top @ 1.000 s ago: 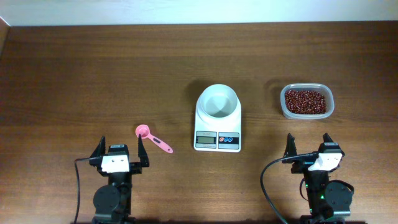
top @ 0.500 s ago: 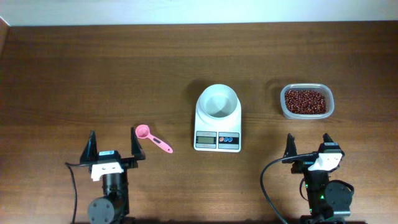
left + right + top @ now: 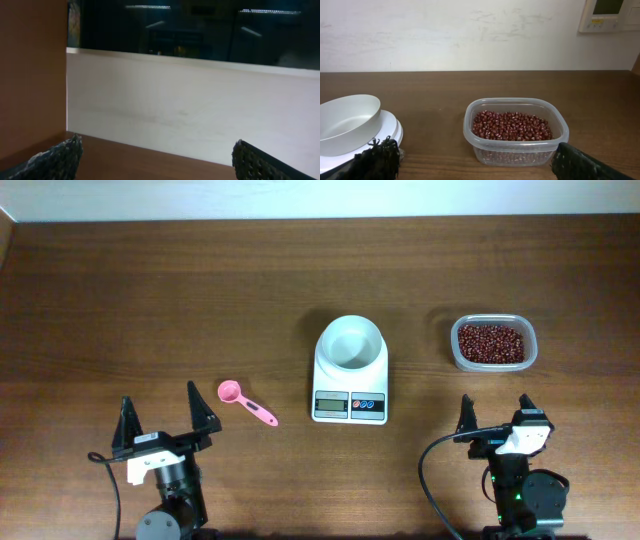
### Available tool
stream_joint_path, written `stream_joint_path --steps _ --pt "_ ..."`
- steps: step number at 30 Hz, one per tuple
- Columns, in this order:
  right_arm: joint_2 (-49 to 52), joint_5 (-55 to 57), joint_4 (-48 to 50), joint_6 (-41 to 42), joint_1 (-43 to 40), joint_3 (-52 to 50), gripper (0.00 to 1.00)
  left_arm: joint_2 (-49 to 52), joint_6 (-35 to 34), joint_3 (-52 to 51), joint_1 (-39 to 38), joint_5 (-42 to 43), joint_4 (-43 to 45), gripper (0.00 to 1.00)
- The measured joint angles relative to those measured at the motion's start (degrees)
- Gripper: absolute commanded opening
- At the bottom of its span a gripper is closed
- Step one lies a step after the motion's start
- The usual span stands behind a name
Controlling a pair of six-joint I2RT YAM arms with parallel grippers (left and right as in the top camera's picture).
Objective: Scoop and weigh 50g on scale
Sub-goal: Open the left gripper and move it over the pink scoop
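Note:
The white scale (image 3: 350, 406) stands at the table's middle with an empty white bowl (image 3: 350, 343) on its platform. The red-brown beans (image 3: 491, 342) fill a clear tub (image 3: 456, 356) to the right of the scale. A pink scoop (image 3: 245, 402) lies left of the scale. My left gripper (image 3: 160, 396) is open and empty at the front left, apart from the scoop; its wrist view shows wall, table edge and its own gripper (image 3: 157, 160). My right gripper (image 3: 495, 402) is open and empty in front of the tub. In the right wrist view, the beans (image 3: 512, 125) lie just beyond that gripper (image 3: 479, 160).
A wooden panel (image 3: 32, 75) rises at the left in the left wrist view. The bowl (image 3: 345, 120) and the scale's platform (image 3: 390, 132) sit at the left edge of the right wrist view. A pale wall (image 3: 470, 30) backs the table.
My left arm has swung to the left and risen, carrying its open gripper away from the pink scoop. The right arm, the scoop, the scale and the tub have stayed put.

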Motion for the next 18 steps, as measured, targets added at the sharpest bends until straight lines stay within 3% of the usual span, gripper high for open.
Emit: stream_joint_path --steps 5,10,18 --pt "0.0 0.0 0.0 0.0 0.0 0.0 0.99 0.0 0.0 1.9 0.0 1.0 -6.7 0.99" --pt "0.0 0.0 0.0 0.0 0.0 0.0 0.99 0.0 -0.2 9.6 0.0 1.3 -20.6 0.99" --pt "0.0 0.0 0.0 0.0 0.0 0.0 0.99 0.0 -0.4 16.2 0.0 1.4 -29.8 0.99"
